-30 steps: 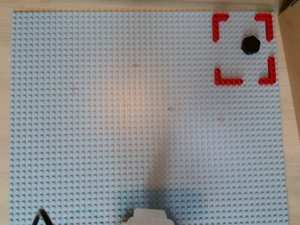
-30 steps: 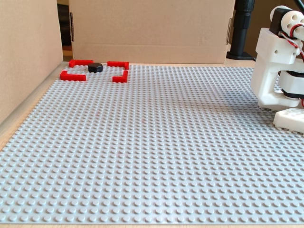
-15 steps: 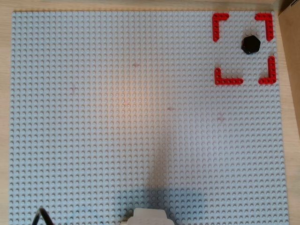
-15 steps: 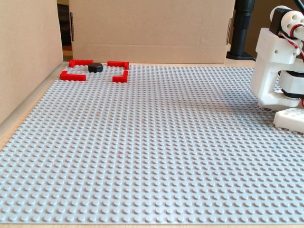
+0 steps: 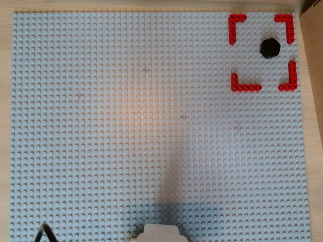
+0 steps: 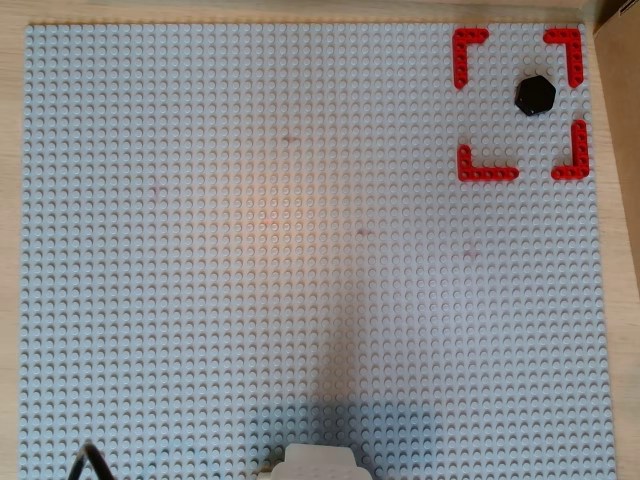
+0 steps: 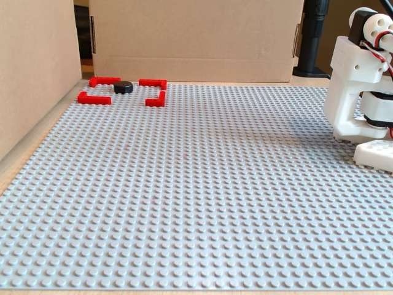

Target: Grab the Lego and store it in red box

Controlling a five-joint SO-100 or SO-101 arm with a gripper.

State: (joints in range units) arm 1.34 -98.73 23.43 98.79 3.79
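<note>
The Lego [image 5: 270, 48] [image 7: 123, 87] is seen lying flat inside the red box [image 5: 236, 22] [image 7: 155, 100], toward its upper right part in both overhead views and at the far left of the studded grey baseplate [image 7: 202, 184] in the fixed view. The tool is not shown, so its state cannot be told; only the white arm base [image 7: 353, 92] is seen at the right. Cardboard walls [image 7: 196, 37] are placed behind the plate.
</note>
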